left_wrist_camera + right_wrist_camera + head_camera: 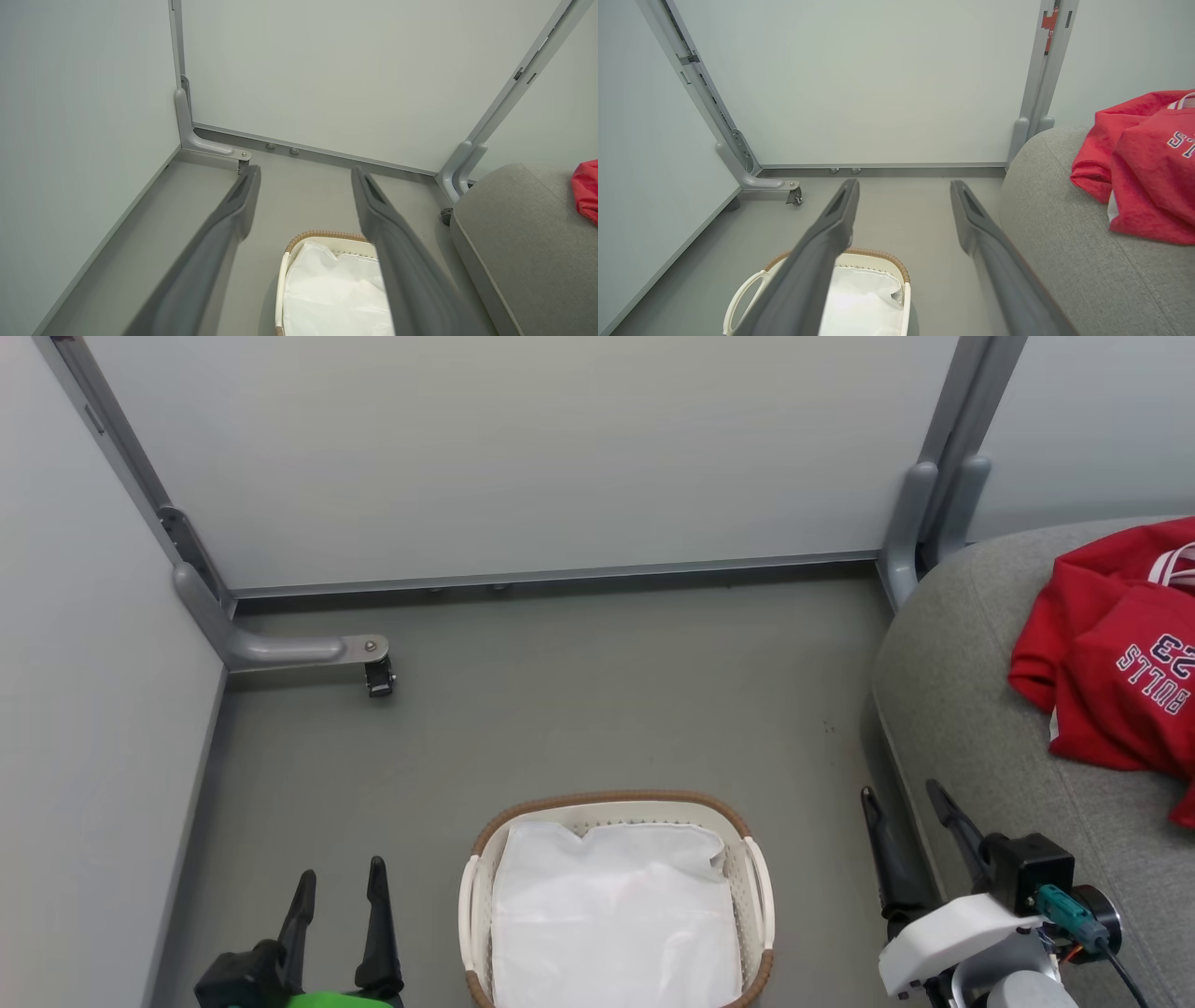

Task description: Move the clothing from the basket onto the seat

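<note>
The red clothing (1116,653) printed "BULLS 23" lies bunched on the light-grey seat (971,709) at the right; the wrist views show the clothing (1139,163) (586,189) there too. On the floor at bottom centre stands the white basket (758,877) with a brown rim, holding a plain white liner sheet (611,915). My left gripper (338,885) is open to the left of the basket, nothing between its fingers. Between basket and seat, my right gripper (904,795) is open and empty as well.
Pale partition walls close the back and left. A grey frame foot with a caster (378,674) juts out at the back left, and a grey upright post (920,513) stands by the seat's far corner. Grey floor (597,709) lies between basket and back wall.
</note>
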### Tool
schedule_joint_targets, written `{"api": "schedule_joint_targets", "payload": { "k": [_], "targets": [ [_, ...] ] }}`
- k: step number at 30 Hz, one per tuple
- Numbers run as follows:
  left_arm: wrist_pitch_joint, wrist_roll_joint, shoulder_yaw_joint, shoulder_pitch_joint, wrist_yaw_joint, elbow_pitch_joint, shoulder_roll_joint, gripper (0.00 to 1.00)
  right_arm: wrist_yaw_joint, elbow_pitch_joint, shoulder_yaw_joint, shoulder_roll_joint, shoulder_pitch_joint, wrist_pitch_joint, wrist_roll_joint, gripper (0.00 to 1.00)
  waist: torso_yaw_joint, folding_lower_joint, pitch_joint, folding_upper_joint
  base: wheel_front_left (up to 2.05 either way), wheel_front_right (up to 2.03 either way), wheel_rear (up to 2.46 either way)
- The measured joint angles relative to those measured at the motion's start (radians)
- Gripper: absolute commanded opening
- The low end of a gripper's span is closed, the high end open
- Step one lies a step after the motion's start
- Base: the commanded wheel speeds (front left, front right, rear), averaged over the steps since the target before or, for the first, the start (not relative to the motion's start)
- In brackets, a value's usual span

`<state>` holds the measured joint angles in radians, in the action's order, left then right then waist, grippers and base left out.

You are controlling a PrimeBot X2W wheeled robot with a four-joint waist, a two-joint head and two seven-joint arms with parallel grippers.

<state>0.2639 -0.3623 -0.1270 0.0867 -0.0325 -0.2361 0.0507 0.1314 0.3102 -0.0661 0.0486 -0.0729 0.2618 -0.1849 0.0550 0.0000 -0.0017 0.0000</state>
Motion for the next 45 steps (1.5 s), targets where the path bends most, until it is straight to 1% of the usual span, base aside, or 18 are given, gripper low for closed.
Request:
{"api": "schedule_joint_targets", "payload": {
  "k": [6,7,11,13,19,29,45],
  "targets": [
    [0.000,0.000,0.001,0.000,-0.004,0.003,0.000,1.00,0.000,0.002,0.000,0.000,-0.001,0.000,-0.001,1.00,-0.002,0.0000,0.002,0.0000,0.00,0.00,0.00],
    [0.000,0.000,0.001,0.000,-0.004,0.003,0.000,0.00,0.000,0.002,0.000,0.000,-0.001,0.000,-0.001,0.00,-0.002,0.0000,0.002,0.0000,0.00,0.00,0.00],
    [-0.001,-0.005,-0.003,0.005,-0.004,-0.030,-0.002,0.00,0.000,0.033,-0.003,-0.005,0.014,-0.004,-0.002,0.00,-0.002,0.0000,0.003,0.0000,0.00,0.00,0.00],
    [-0.009,-0.024,-0.002,0.005,-0.004,-0.033,-0.002,0.00,0.000,0.039,-0.002,-0.006,0.021,-0.013,-0.026,0.00,-0.003,0.0000,0.003,0.0000,0.00,0.00,0.00],
    [-0.039,-0.132,0.014,0.003,-0.012,-0.032,-0.002,0.00,0.000,0.034,0.014,-0.006,0.021,-0.043,-0.145,0.00,-0.005,0.0000,0.003,0.0000,0.00,0.00,0.00],
    [-0.080,-0.284,0.041,-0.016,-0.021,-0.032,-0.002,0.00,0.000,0.020,0.035,-0.006,0.020,-0.087,-0.320,0.00,-0.010,0.0000,0.003,0.0000,0.00,0.00,0.00],
    [-0.143,-0.501,0.083,-0.052,-0.038,-0.028,-0.002,0.00,0.000,0.002,0.066,-0.005,0.013,-0.149,-0.562,0.00,-0.016,0.0000,0.003,0.0000,0.00,0.00,0.00]
  ]
}}
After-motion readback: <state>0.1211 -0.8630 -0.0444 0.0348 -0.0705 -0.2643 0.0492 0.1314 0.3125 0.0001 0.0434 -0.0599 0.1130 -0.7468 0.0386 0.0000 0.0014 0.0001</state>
